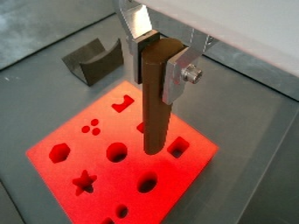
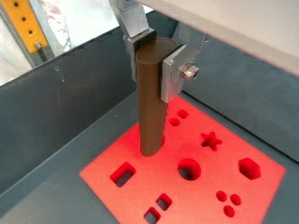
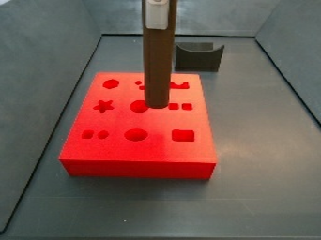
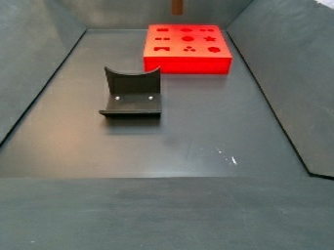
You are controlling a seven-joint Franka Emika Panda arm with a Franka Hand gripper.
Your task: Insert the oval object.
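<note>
My gripper (image 1: 158, 63) is shut on the top of the oval object (image 1: 156, 105), a long dark brown peg that hangs upright. The silver fingers (image 2: 176, 70) clamp it from both sides in both wrist views. The peg (image 2: 149, 105) ends in the air above the top face of the red block (image 2: 218, 157), which has several shaped holes. In a side view the peg (image 3: 157, 66) stands over the middle of the block (image 3: 138, 157) with its lower end well above the holes. It does not sit in a hole. Only the tip of a gripper (image 3: 157, 11) finger shows there.
A dark grey curved holder (image 4: 131, 93) stands on the floor apart from the red block (image 4: 189, 63); it also shows behind the block (image 3: 198, 54) and in a wrist view (image 1: 93, 61). Grey bin walls (image 3: 282, 84) slope up around the floor.
</note>
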